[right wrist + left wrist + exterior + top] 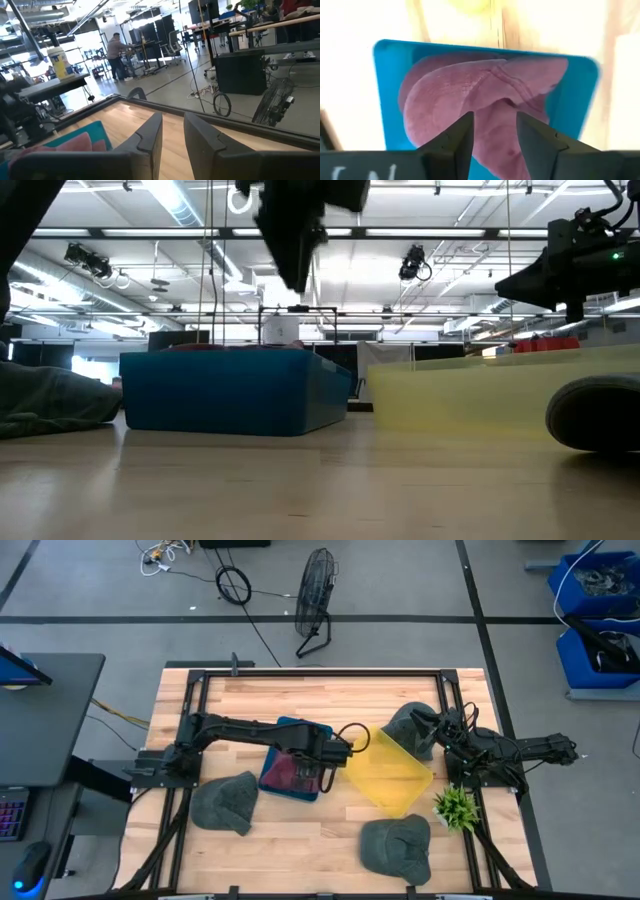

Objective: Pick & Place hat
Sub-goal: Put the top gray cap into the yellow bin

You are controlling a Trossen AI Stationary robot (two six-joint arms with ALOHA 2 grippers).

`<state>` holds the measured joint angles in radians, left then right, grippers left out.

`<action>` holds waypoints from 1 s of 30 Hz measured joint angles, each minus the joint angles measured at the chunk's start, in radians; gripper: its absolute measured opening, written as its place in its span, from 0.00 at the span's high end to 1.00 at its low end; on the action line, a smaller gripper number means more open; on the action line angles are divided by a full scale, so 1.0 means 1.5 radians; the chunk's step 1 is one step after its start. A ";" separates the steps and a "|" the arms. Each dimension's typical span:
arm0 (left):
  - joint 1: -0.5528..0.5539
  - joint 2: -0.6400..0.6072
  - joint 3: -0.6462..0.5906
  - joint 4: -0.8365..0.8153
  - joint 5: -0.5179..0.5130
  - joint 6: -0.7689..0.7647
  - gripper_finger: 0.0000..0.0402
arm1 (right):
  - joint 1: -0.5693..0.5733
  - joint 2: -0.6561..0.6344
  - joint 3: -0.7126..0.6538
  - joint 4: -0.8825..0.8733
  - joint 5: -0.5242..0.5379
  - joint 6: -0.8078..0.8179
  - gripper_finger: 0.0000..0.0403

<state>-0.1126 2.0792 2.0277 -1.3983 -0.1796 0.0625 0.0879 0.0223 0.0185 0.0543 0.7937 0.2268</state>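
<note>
A maroon hat (485, 85) lies crumpled inside a blue bin (390, 75), which stands at the table's middle (270, 780). My left gripper (495, 122) hangs open right above this hat, pointing down, and the low view shows it (295, 270) well clear of the bin's rim (230, 390). My right gripper (172, 127) waits near the table's right side (420, 720), over a grey hat (408, 730); its fingers stand a narrow gap apart and hold nothing.
A yellow bin (395, 775) stands just right of the blue one. Two more grey hats lie on the table, one near the left (225, 802) and one at the near edge (397, 845). A small green plant (457, 808) stands near the right arm's base.
</note>
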 joint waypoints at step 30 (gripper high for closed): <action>0.015 -0.615 -0.780 0.792 -0.240 -0.034 0.64 | -0.013 0.504 0.445 -0.540 0.024 0.129 0.79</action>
<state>-0.0901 1.1567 0.8576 -0.2104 -0.5392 0.0120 0.0687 0.7779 0.6858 -0.7555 0.8297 0.4203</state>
